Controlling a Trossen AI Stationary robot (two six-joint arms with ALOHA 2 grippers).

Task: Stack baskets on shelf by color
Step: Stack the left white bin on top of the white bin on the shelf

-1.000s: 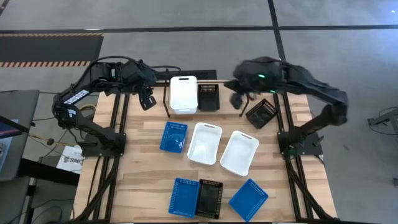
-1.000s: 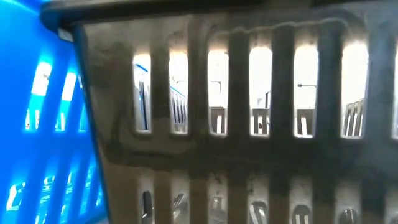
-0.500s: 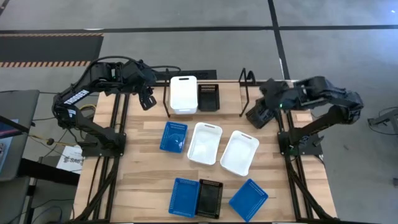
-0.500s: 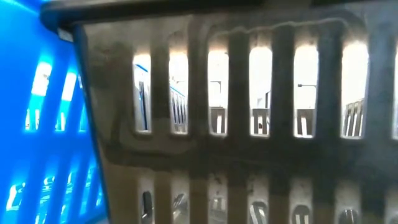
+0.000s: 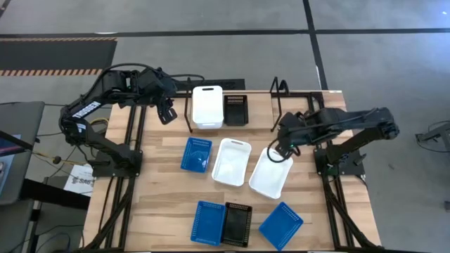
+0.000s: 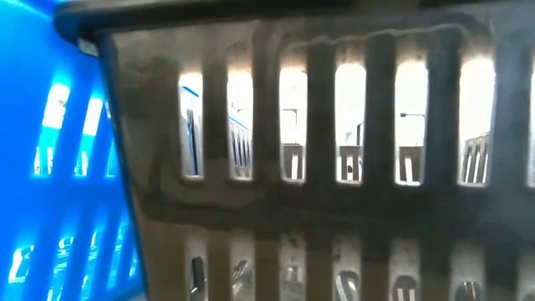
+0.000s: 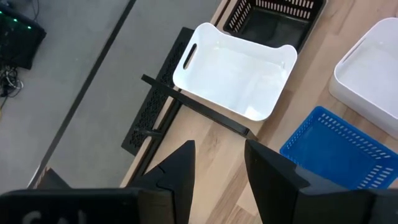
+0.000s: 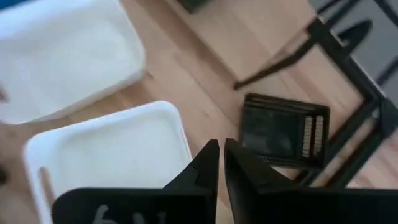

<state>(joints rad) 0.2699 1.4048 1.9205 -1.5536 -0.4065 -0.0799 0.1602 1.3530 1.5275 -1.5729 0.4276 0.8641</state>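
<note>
The wooden surface (image 5: 169,204) stands on grey floor (image 5: 211,17). A white basket (image 5: 207,105) sits in the shelf (image 5: 281,91), empty. Left gripper (image 7: 217,165) fingers apart; right gripper (image 8: 221,155) fingers nearly together, holding nothing.

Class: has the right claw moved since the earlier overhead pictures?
Yes. The right claw has come forward from the shelf's right end toward the table's middle, and now hangs over the rightmost white basket.

The pale wooden plank surface (image 5: 169,204) looks matt; the white rectangular plastic baskets (image 5: 231,161) look smooth, the black thin-tube metal shelf (image 5: 278,91) slightly glossy.
</note>
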